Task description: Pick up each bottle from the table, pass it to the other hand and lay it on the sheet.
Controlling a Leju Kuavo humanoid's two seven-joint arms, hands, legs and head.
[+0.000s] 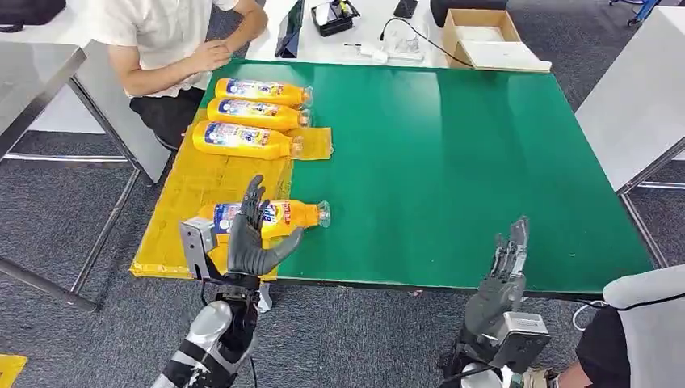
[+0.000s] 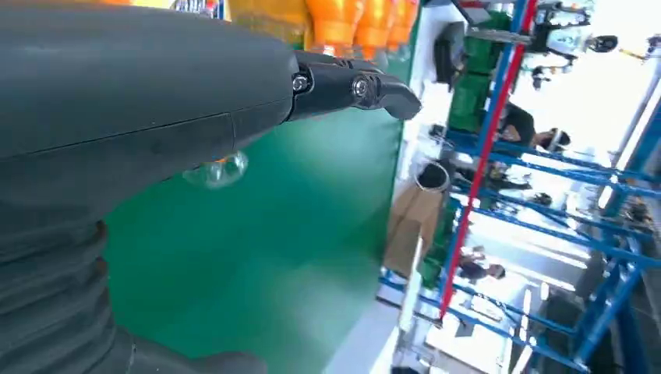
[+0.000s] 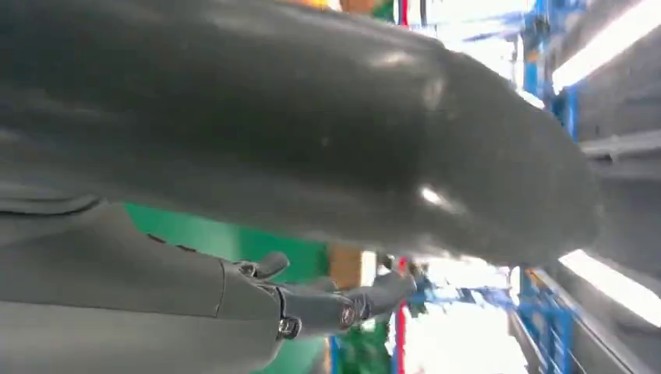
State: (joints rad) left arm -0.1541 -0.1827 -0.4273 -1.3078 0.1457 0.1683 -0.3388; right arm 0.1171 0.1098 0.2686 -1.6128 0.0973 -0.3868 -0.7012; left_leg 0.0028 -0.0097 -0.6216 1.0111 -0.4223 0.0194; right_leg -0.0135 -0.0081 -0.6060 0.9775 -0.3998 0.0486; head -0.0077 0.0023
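My left hand [image 1: 248,236] hovers spread and empty by the fourth bottle [image 1: 271,217] lying at the yellow sheet's [image 1: 182,198] near edge, my right hand [image 1: 505,271] likewise empty at the table's [image 1: 452,145] near edge; laying looks done, so next I'd withdraw.

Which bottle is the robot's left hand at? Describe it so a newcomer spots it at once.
On the green table, find the yellow sheet along its left edge. Three orange bottles lie together at its far end; the one meant, the lone bottle, lies apart at the near end, beside the left hand.

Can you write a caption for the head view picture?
Left hand over the fourth orange bottle on the yellow sheet.
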